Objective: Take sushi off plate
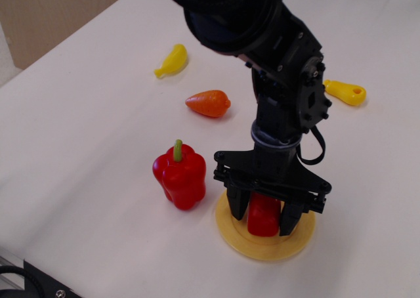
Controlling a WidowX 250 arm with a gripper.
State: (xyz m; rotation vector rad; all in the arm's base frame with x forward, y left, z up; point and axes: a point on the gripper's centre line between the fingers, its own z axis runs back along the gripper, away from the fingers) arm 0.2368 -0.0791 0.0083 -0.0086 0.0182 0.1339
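The sushi, a small glossy red block, stands on the round yellow plate near the table's front. My black gripper has come down over it, with one finger on its left side and the other on its right, closed in against the block. The fingertips are low, at the plate's surface. The arm hides the top of the sushi and the plate's far rim.
A red bell pepper with a green stem stands just left of the plate. An orange carrot-like toy lies further back, a yellow banana toy at the back left, and a yellow piece at the right.
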